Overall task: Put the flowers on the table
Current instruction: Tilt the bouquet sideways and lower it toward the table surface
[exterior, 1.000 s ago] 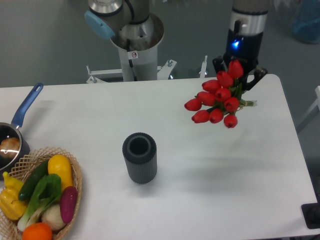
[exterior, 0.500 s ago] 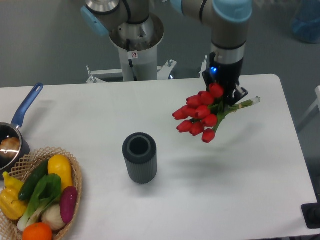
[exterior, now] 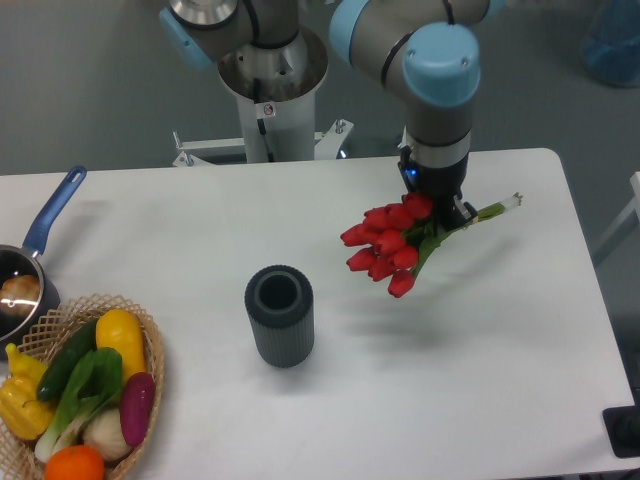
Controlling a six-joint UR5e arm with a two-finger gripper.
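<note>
The robot's black pincer [exterior: 437, 203] is closed on the bunch of red tulips with green stems [exterior: 392, 243]. It holds them by the stems, just behind the red heads. The flowers hang tilted in the air over the right part of the big white table [exterior: 480, 340], with the stem ends poking out to the right. They are not lying down yet.

The flowers look light and soft, and the heads could bend or squash. The tied stems are the best place to hold. The dark round tube [exterior: 280, 315] stands well apart, and so does the wicker basket of colourful vegetables [exterior: 85, 395].
</note>
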